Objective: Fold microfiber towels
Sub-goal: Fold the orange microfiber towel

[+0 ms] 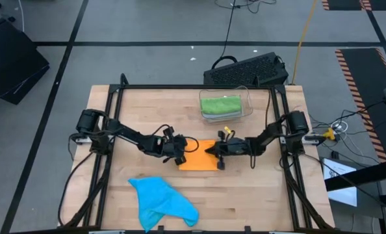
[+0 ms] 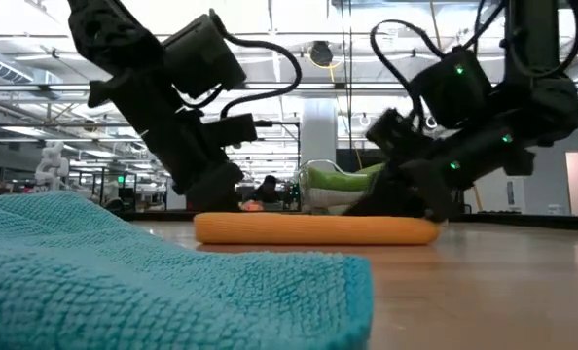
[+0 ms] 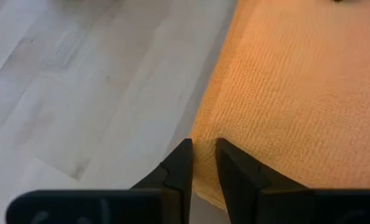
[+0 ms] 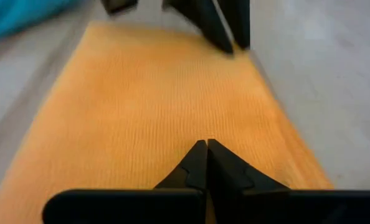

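An orange towel (image 1: 199,162), folded into a flat rectangle, lies on the wooden table's middle. My left gripper (image 3: 202,158) is at the towel's left edge, with cloth between its nearly closed fingertips. My right gripper (image 4: 207,149) is shut, its tips down on the towel's top near the right edge. The low view shows both grippers, the left (image 2: 219,194) and the right (image 2: 420,206), low over the orange towel (image 2: 318,229). A blue towel (image 1: 162,200) lies crumpled near the table's front edge. My left gripper pinches the orange towel's left edge (image 3: 203,134) between its two fingers, slanting down from the table's left side. How many layers it has I cannot tell. The towel lies flat on the table. My right gripper's shut fingertips (image 4: 197,158) rest on the towel's top surface near its right edge (image 4: 260,143), coming nearly level from the table's right side. Whether any cloth is caught between them I cannot tell.
A clear plastic bin (image 1: 227,104) with folded green towels stands at the back of the table, right of middle. A black case (image 1: 245,70) lies on the floor beyond the far edge. Bare wood shows to the left and right of the orange towel.
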